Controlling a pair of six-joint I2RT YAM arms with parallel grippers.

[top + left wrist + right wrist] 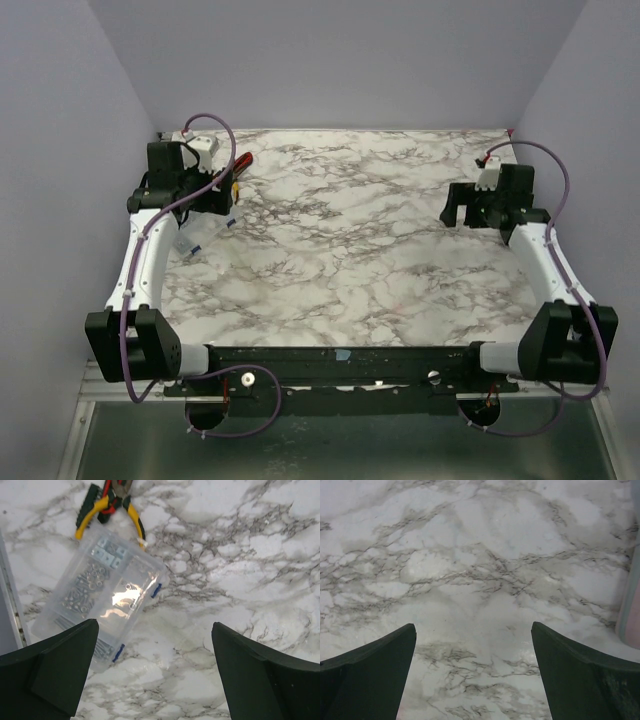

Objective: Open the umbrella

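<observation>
The umbrella shows in none of the views. My left gripper [220, 200] hovers open and empty at the far left of the marble table [350, 250]. In the left wrist view the left gripper [155, 626] has its jaws wide apart over bare marble, just right of the clear plastic box. My right gripper [458, 212] is open and empty at the far right. In the right wrist view the right gripper [472, 626] has only marble between its fingers.
A clear plastic box [100, 595] of screws lies at the far left [198, 238]. Red-and-yellow pliers [112, 505] lie just beyond it [238, 168]. A pale pink strip [631, 605] at the right wrist view's right edge cannot be identified. Lavender walls enclose the table on three sides.
</observation>
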